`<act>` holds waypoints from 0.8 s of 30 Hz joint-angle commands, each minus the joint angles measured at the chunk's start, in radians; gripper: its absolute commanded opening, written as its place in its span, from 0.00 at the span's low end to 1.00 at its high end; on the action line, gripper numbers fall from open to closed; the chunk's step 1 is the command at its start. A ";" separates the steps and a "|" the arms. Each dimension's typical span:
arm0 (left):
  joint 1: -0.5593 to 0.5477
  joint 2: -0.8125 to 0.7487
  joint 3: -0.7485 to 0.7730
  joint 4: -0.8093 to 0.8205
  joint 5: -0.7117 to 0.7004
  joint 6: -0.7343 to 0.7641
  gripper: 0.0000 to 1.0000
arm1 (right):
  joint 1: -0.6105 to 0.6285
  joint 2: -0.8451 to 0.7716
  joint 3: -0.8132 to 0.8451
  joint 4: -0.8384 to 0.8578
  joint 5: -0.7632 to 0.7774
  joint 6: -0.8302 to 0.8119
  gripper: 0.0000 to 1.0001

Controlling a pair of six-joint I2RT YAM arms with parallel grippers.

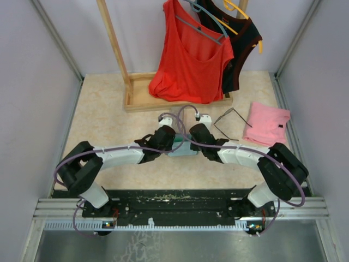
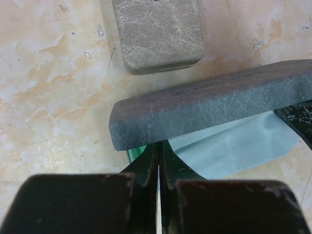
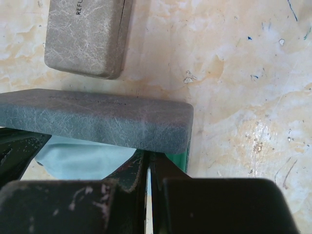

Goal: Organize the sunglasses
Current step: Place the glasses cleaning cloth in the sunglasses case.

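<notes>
Where the two arms meet over the middle of the beige marbled tabletop (image 1: 109, 120), the left gripper (image 2: 158, 152) and the right gripper (image 3: 147, 160) each have their fingers pressed together. Both sets of tips are tucked under the near edge of a dark grey oblong felt-textured case (image 2: 209, 105). Whether they nip anything there cannot be told. A light blue-green wiping cloth (image 2: 234, 146) spreads out from beneath that case. Just beyond it, at 12 o'clock and apart from it, lies a paler grey-tan oblong case (image 3: 87, 36).

One pair of thin dark wire-framed sunglasses (image 1: 226, 124) rests on the tabletop at 2 o'clock from the grippers, untouched. A folded pink cloth (image 1: 267, 123) sits just beside them at 3 o'clock. Farthest off, at 12 o'clock, a wooden rack (image 1: 136, 98) carries a red top (image 1: 191, 60) and a black top (image 1: 242, 49) on hangers.
</notes>
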 commanded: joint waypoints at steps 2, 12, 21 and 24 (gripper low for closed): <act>0.013 0.018 0.024 0.025 0.006 0.011 0.00 | -0.016 0.021 0.053 0.044 0.020 -0.019 0.00; 0.025 0.034 0.034 0.031 0.008 0.012 0.00 | -0.026 0.030 0.051 0.048 0.012 -0.024 0.00; 0.034 0.036 0.037 0.032 0.009 0.017 0.00 | -0.032 0.034 0.051 0.056 0.005 -0.025 0.00; 0.037 0.039 0.037 0.033 0.011 0.017 0.00 | -0.034 0.034 0.051 0.058 0.002 -0.025 0.00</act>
